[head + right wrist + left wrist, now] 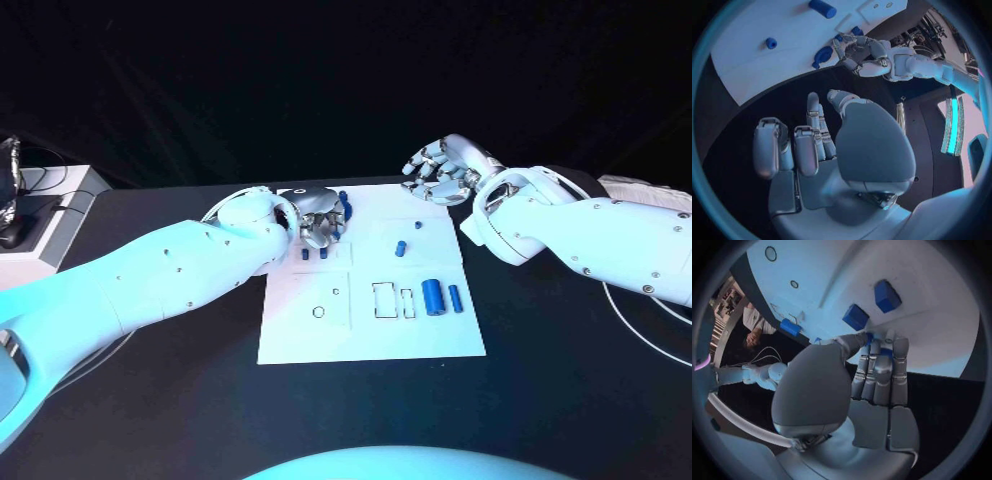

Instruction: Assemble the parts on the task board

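The task board [368, 320] is lying in the middle of the black surface [577, 380], with two blue cylinders [441, 296] resting side by side near its right edge and smaller blue parts [402, 246] scattered toward the far end. The left hand [320, 218] is hovering over the far left corner, fingers [879, 371] curling together around what looks like a small blue piece; I am judging it is pinching it, and it should be lowering straight and slowly. The left wrist view is revealing two blue blocks [871, 307] just beyond those fingertips. The right hand [444, 170] is waiting off the far right corner, fingers apart, holding nothing.
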Available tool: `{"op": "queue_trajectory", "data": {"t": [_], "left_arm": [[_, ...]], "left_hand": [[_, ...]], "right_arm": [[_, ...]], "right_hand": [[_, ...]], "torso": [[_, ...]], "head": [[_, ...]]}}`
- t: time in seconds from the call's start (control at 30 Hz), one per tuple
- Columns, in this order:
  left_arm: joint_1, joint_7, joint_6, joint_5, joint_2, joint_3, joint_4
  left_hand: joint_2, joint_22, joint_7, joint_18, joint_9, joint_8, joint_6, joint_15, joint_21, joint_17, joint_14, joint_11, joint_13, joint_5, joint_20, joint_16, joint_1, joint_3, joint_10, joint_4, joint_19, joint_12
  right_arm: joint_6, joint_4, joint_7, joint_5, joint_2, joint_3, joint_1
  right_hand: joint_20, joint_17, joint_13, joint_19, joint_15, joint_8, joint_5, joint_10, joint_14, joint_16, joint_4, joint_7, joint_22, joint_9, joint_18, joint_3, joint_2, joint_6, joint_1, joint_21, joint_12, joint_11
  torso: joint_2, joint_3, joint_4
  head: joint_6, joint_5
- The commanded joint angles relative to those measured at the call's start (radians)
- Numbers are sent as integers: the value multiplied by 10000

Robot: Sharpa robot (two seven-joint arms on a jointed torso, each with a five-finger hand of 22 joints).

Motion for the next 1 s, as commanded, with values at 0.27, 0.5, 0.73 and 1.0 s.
{"op": "queue_trajectory", "data": {"t": [0.27, 0.5, 0.73, 1.0], "left_arm": [[6, -108, 409, 38, 72, -24, -114], [6, 31, -166, 60, 82, -41, -150], [-3, 185, -705, 184, 4, -42, -124], [-13, 377, -1107, 690, -408, 23, 369]], "left_hand": [[151, 379, 37, -51, 36, -125, 191, -62, 315, 289, 302, -48, -16, -65, -66, 166, -87, 90, 278, -122, 302, -216], [400, 1122, -16, -196, 184, -100, 702, -225, 882, 891, 853, -231, 38, -62, -201, 385, -96, 216, 998, -387, 931, -460], [437, 1430, -13, -263, 241, -236, 825, -282, 1137, 1022, 1064, -259, 58, -47, -261, 402, -102, 373, 1350, -634, 1210, -793], [405, 1508, 21, -279, 263, -349, 852, -271, 1210, 1025, 1127, -234, 53, -37, -255, 390, -172, 447, 1486, -736, 1280, -1079]], "right_arm": [[65, 31, 103, -77, -12, 4, -1], [59, 40, 105, -81, -18, 4, -1], [56, 35, 111, -83, -18, 4, -1], [49, 19, 120, -85, -30, 4, -2]], "right_hand": [[-24, 767, -47, 289, 33, 54, 54, 91, 627, 27, -12, 73, 1246, 24, 24, 54, -91, 40, 12, 23, -74, -19], [-24, 767, -47, 289, 33, 54, 54, 91, 627, 27, -12, 73, 1246, 24, 24, 54, -91, 40, 12, 23, -74, -19], [-24, 767, -47, 289, 33, 54, 54, 91, 627, 27, -12, 73, 1246, 24, 24, 54, -91, 40, 12, 23, -74, -19], [-24, 759, -75, 281, 32, 58, 53, 109, 625, 23, -15, 72, 1232, 29, 30, 55, -95, 46, 6, -2, -97, -22]], "torso": [[-11, -2, 5], [-14, -7, 2], [-17, -13, 10], [-17, -16, 19]], "head": [[-14, -26], [49, -16], [70, -8], [95, 6]]}}
